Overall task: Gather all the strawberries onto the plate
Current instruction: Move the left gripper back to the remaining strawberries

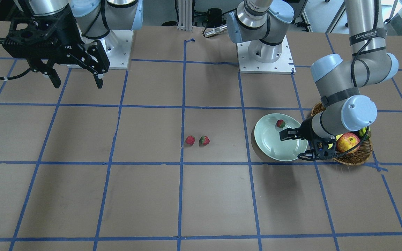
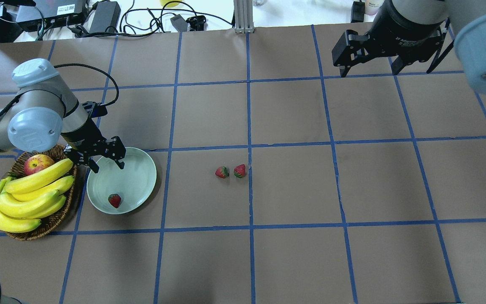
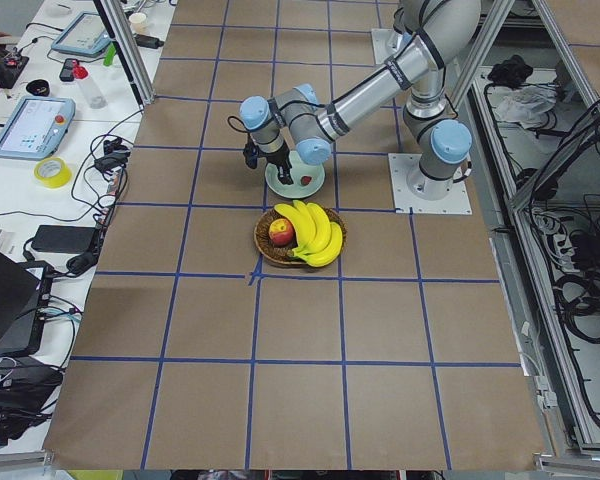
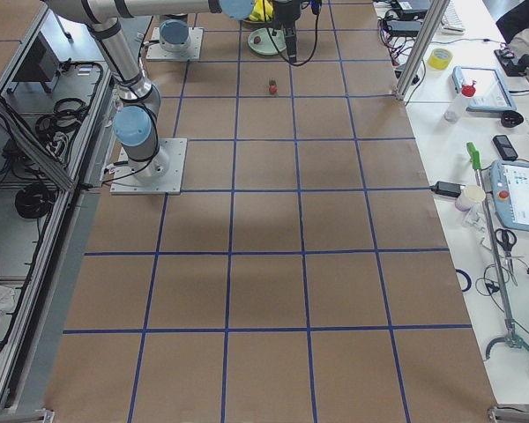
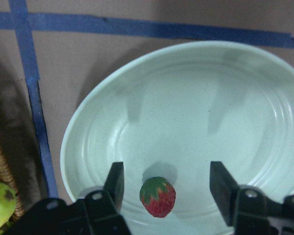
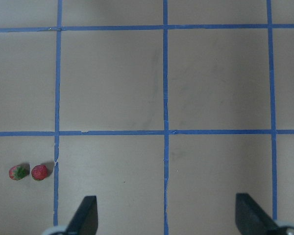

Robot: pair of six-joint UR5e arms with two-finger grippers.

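Spotter: Trouble is waiting on the basket side of the plate. The wicker basket is sitting just beside the plate's rim, carrying bananas and an apple. The left gripper is hovering over that same edge of the plate, jaws spread, gripping nothing.

Planner: So the arm is risking a brush with the basket?

Spotter: I am judging so. How high the fingers are hanging above the plate I cannot quite tell, and a low swing could be catching the rim and sliding the plate along.

Planner: Is anything riding in the plate?

Spotter: One strawberry is lying inside the plate, close to the rim nearest the robot. A shove on the plate could be rolling it out.

Planner: And past the plate?

Spotter: A second strawberry and a third strawberry are lying on the table well apart from the plate, on its side away from the basket. They are almost touching each other, so fingers closing on one could be knocking the other away.

Planner: What about the right gripper?

Spotter: It is hanging farther again from the plate, fingers wide apart and empty.
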